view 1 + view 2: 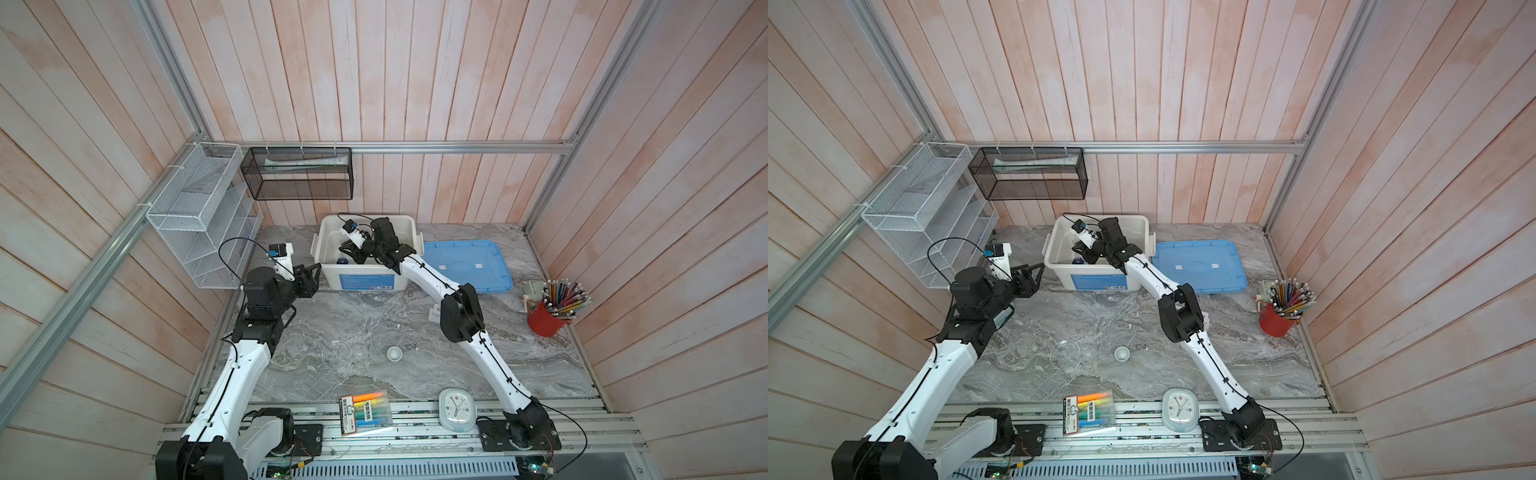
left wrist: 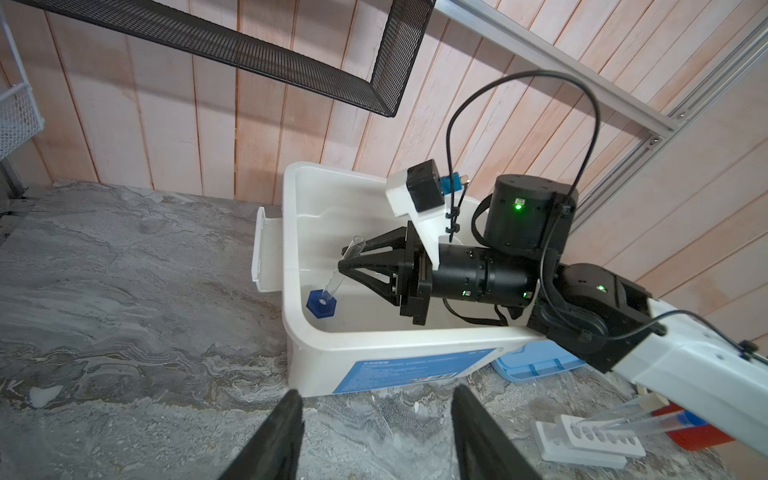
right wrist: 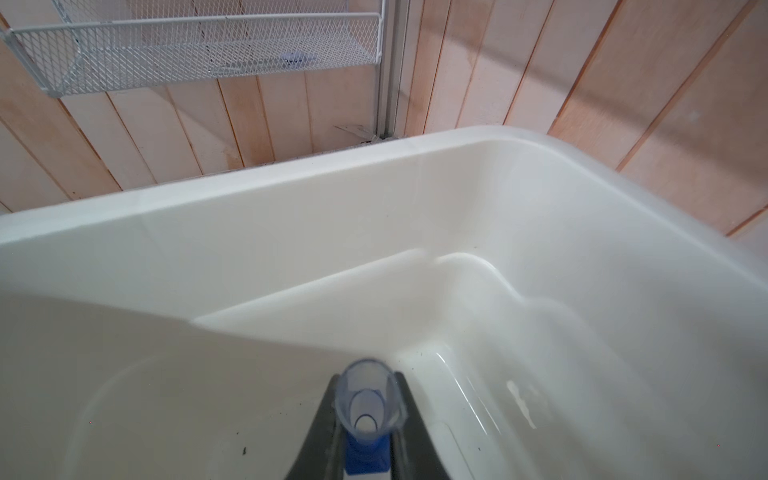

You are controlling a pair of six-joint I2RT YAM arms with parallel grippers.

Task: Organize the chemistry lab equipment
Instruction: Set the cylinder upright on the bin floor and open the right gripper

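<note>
Blue-based cylinder (image 2: 321,302) tilts inside the white bin (image 2: 374,337), pinched by the outstretched right hand (image 2: 345,258); left hand (image 1: 312,272) spread outside.

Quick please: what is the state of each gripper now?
The left gripper is open, holding nothing.
The right gripper is shut on the blue-based cylinder, inside the white bin.

This is a robot test booth dressed as a study desk: pale pink plank walls (image 1: 415,83) in an aluminium frame (image 1: 415,146) enclose a grey marble-patterned tabletop (image 1: 374,316). It holds a white wire-mesh wall organiser (image 1: 195,216), a red cup of coloured pencils (image 1: 542,322) and a round white clock (image 1: 457,409), and white-and-black robot arms (image 1: 232,386) are bolted at the front.
</note>
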